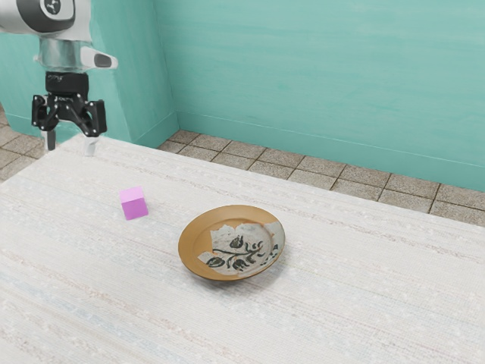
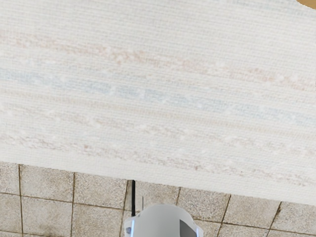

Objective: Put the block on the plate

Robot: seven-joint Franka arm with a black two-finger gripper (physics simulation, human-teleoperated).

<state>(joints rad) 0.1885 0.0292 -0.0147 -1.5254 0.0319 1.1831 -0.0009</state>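
One block (image 1: pixel 134 205), plate (image 1: pixel 196 238) nearby, tiled floor (image 1: pixel 308 167), teal wall (image 1: pixel 318 83)

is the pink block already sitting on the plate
No, the pink block rests on the table, apart from the plate, toward the exterior view's left.

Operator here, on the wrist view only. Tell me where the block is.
Observer: The pink block sits on the table, off the plate, on the side toward the exterior view's left.
Operator: Got it. Now report the state of the hand.
Observer: The hand is open, with nothing in its grip.
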